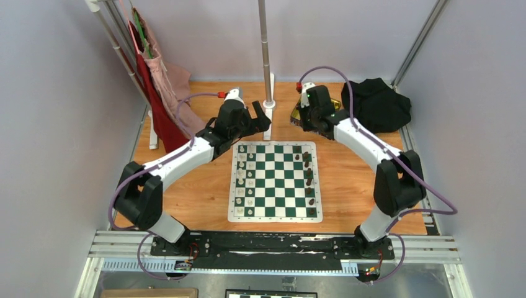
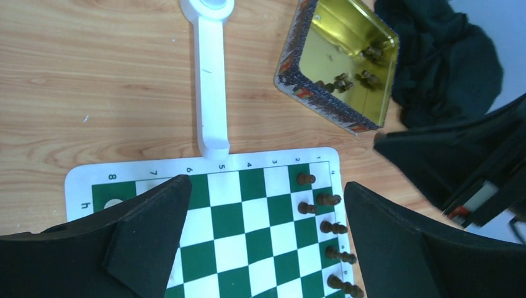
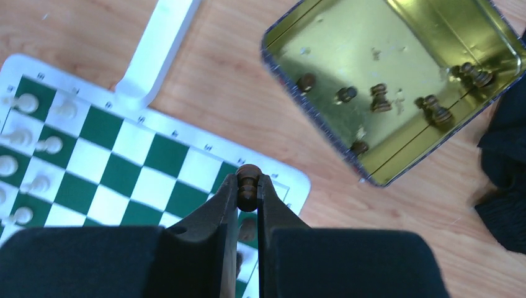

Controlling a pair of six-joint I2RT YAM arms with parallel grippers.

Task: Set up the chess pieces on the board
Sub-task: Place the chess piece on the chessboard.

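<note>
Our right pincer (image 3: pixel 248 186) is pinching one dark brown piece (image 3: pixel 247 179). Only its rounded head and collar show, and the rest is lost between the black fingers. It appears against the corner of the board (image 3: pixel 155 167) nearest the gold tin (image 3: pixel 335 56), though we cannot judge its height. A blurred dark spot just below it may be another figure, but we cannot tell. More dark figures (image 3: pixel 379 98) lie in the tin, too small to name. From above, the right arm hides most of the tin. Our left pincer (image 2: pixel 265 184) is spread wide over the board's far edge, and its fingers cover the board on both sides. Other dark pieces (image 2: pixel 332 227) stand along the board's right side, and cream pieces (image 1: pixel 240 183) stand along its left.
</note>
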